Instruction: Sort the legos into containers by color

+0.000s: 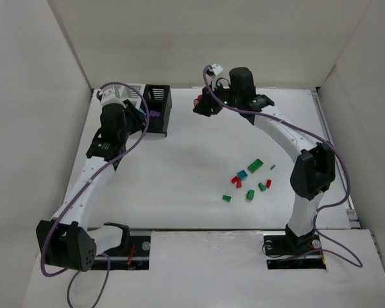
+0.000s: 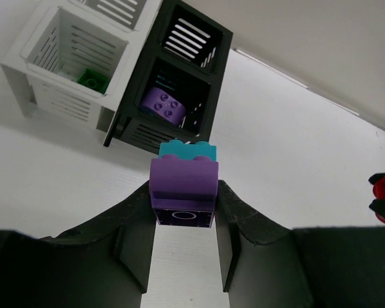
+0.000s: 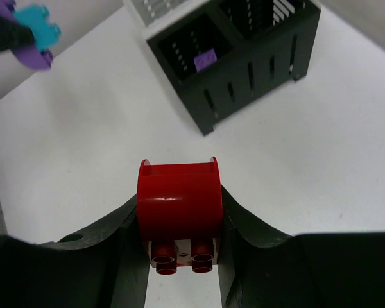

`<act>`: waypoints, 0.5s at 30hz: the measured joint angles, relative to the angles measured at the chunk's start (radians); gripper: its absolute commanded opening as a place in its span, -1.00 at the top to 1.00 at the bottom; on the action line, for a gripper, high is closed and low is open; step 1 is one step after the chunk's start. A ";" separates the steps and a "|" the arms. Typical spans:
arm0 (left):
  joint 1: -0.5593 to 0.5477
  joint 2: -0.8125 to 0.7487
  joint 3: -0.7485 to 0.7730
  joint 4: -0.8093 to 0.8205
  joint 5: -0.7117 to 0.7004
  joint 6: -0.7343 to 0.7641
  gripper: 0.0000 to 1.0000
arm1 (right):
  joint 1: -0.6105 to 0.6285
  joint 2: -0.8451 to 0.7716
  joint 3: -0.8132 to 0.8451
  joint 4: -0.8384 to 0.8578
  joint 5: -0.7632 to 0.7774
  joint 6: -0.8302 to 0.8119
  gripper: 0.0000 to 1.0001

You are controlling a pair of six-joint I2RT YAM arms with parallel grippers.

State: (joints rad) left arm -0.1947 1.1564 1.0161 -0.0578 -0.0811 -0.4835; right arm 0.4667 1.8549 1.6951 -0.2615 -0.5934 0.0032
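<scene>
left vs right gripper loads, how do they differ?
Colour: the left gripper holds a purple brick; the right gripper holds a red brick.
Count: the purple brick carries a teal brick at its far end; the red brick is alone.
Shape: the red brick's face is rounded, the purple brick's squarer.
Shared: both sit clamped in the jaws.

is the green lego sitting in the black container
No, the green lego lies inside the white container, while the black container beside it holds a purple lego.
</scene>
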 measured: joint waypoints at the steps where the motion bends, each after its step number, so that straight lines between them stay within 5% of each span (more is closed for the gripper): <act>1: 0.000 -0.001 0.000 -0.012 -0.013 -0.013 1.00 | 0.012 0.022 0.038 0.003 0.013 0.000 1.00; 15: 0.000 -0.090 0.000 -0.108 -0.122 -0.155 1.00 | 0.102 0.496 0.670 0.116 0.154 0.057 1.00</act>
State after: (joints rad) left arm -0.1947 1.0660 1.0164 -0.1661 -0.2028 -0.6384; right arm 0.5686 2.3505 2.3653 -0.1452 -0.4393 0.0605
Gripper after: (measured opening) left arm 0.337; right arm 0.430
